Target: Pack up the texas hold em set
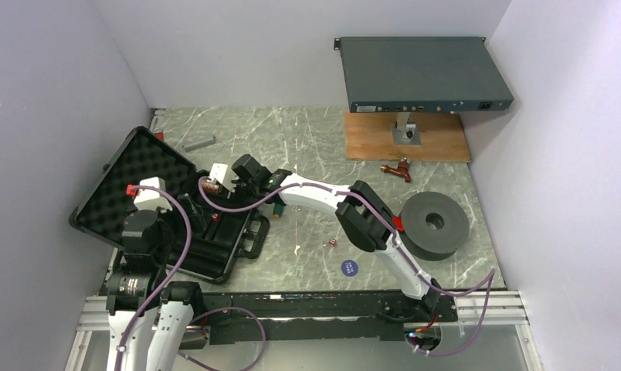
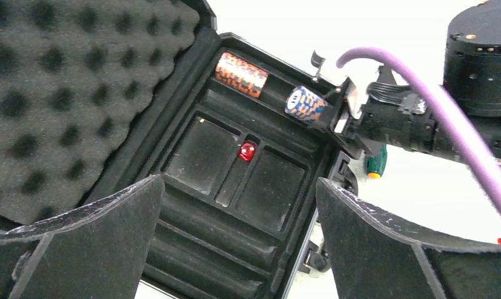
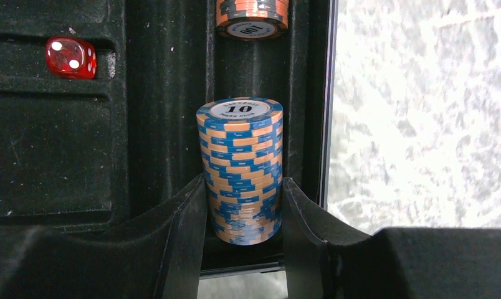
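Seating the blue-and-tan striped stack of poker chips [image 3: 240, 156] in the long channel of the foam-lined black hard briefcase [image 1: 134, 174] is judged to be the step in hand. The stack is clamped side-on between the fingers of the right end effector [image 3: 243, 193]. It lies lengthwise in the channel beside the case's edge wall, in line with the orange-and-grey chip stack [image 3: 253, 15] and apart from it. Whether it is bottomed in the groove cannot be told. Before release it is best lowered until the chips are borne by the channel floor, and kept square so that no chip is fanned out. The fingers are then best parted only slightly and drawn straight up. A small translucent red die [image 3: 71, 57] sits in a neighbouring compartment, clear of the work. The left end effector [image 2: 238, 187] hangs over the tray with its fingers wide apart, holding nothing. On the grey marbled desk [image 1: 307, 139], a second red die [image 1: 332, 243] and a blue round button [image 1: 349, 267] lie unpacked.
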Controlling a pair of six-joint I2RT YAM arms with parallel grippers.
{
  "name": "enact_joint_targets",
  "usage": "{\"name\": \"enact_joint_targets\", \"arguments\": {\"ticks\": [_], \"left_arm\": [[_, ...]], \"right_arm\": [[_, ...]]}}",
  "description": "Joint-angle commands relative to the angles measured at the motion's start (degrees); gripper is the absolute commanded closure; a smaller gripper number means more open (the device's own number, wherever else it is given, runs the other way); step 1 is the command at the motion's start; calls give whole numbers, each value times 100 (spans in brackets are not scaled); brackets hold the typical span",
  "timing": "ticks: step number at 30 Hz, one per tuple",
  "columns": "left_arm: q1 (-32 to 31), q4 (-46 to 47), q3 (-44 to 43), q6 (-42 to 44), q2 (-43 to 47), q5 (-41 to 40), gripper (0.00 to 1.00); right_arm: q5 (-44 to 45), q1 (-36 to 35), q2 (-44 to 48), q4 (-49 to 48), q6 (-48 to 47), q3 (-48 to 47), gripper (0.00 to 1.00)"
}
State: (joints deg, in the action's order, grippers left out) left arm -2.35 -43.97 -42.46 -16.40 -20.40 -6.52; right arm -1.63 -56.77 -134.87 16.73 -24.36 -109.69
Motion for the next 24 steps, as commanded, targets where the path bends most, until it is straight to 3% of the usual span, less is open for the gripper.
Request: {"name": "enact_joint_targets", "arguments": {"ticks": [1, 7, 15, 24], "left_arm": [[-3, 220, 1, -30, 19, -25, 3], [-2, 222, 1, -29, 6, -27, 3], [-7, 209, 1, -32, -10, -57, 3], [-2, 211, 3, -30, -60, -50, 3]], "right_arm": [[497, 318, 409, 1015, 385, 667, 100], [481, 354, 646, 1108, 470, 1009, 93], [625, 360, 826, 1349, 619, 1153, 61], [889, 446, 1186, 1378, 1063, 2003, 51]]}}
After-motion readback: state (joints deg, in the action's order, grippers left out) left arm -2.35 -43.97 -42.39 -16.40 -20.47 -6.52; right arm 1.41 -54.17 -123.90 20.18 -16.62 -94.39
